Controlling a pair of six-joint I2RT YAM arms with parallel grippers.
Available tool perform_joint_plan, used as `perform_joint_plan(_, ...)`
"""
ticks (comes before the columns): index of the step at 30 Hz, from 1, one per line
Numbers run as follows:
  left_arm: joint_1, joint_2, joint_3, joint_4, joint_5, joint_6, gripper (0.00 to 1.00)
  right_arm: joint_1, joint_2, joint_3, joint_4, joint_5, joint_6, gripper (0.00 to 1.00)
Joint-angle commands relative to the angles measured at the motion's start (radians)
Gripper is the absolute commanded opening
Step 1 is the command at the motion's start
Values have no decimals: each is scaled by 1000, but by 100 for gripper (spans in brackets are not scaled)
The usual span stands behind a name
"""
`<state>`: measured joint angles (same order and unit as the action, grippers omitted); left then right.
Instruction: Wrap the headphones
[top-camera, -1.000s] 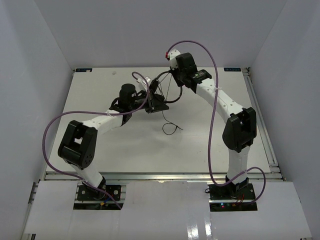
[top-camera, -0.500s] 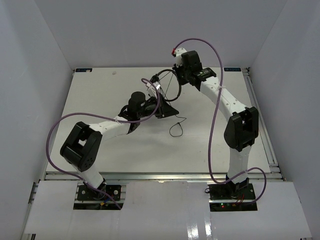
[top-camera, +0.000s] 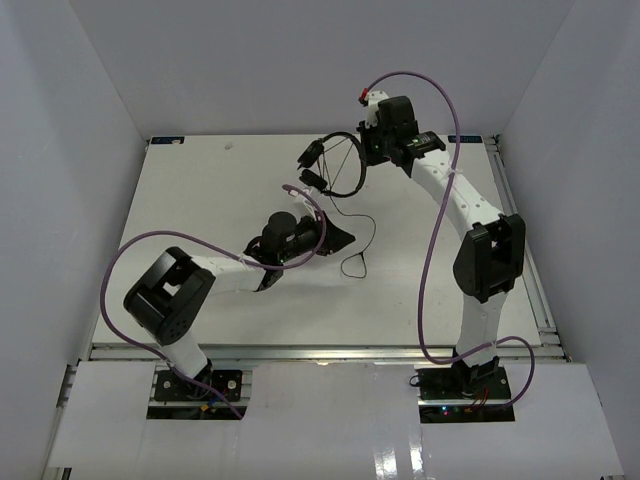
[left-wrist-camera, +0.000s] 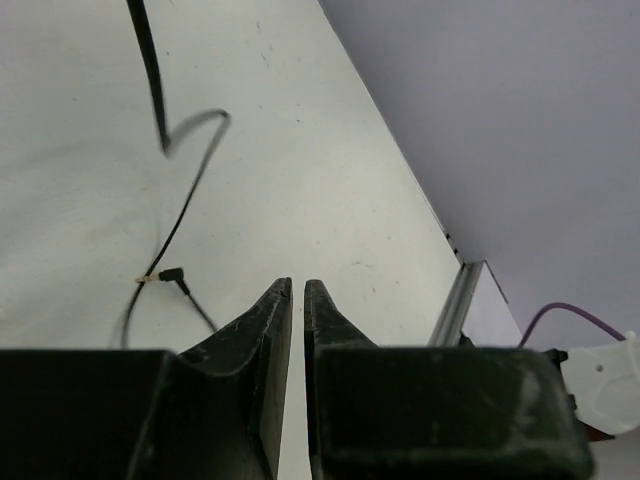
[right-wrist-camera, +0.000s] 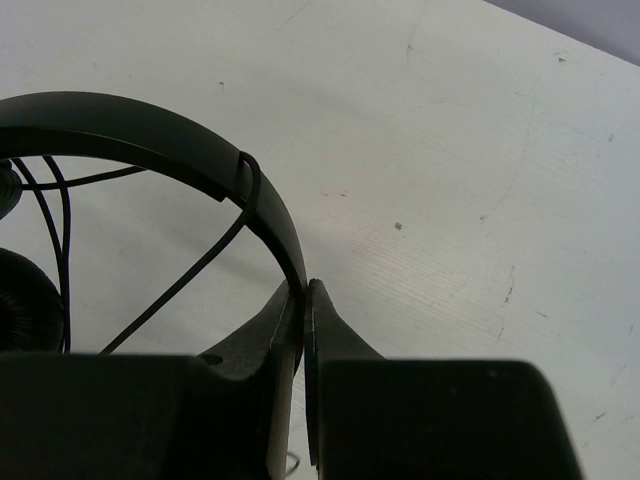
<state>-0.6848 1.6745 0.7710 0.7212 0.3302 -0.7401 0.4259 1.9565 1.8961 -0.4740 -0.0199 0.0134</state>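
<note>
The headphones (top-camera: 338, 136) hang in the air over the far middle of the table, cord strands strung across the inside of the band. My right gripper (top-camera: 368, 150) is shut on the thin black headband (right-wrist-camera: 130, 125); in the right wrist view the band runs into the right gripper (right-wrist-camera: 303, 285) and one earpad (right-wrist-camera: 20, 295) shows at the left edge. The loose cord (top-camera: 368, 232) drops to the table and ends in a plug (left-wrist-camera: 165, 272). My left gripper (top-camera: 345, 237) is low over the table centre. The left gripper (left-wrist-camera: 297, 285) has a narrow gap between its jaws and nothing in it.
Thick purple robot cables (top-camera: 435, 210) loop off both arms. A metal rail (left-wrist-camera: 455, 305) borders the table's right edge, with a grey wall behind it. The table (top-camera: 200, 200) is white and walled on three sides.
My right gripper has kept the headphones roughly in place. My left gripper has drawn away from them toward the near right, and the cord's loose end has shifted right.
</note>
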Motion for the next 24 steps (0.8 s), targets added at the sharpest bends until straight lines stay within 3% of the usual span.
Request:
perform_joint_plan(1,-23,-6,-57,260,-162,69,22,1,-89,32,40,-49,57,8)
perform_joint_plan(10,-36,100,-111,523,-186,54,23,-12,-116,23,44,-76,73,8)
perform_joint_plan(12,-38,100,-134,549,-190,66,27,-18,-119,20,46,-80,76,8)
perform_joint_plan(14,-38,85,-164,565,-212,87,36,-23,-124,21,46,-89,77,8)
perform_joint_plan(17,-44,49,-226,564,-272,166,69,-27,-132,18,46,-102,79,8)
perform_joint_plan(20,-44,51,-241,575,-282,254,86,-29,-141,16,44,-113,82,8)
perform_joint_plan(24,-44,88,-171,509,-276,350,94,-29,-154,10,44,-127,88,8)
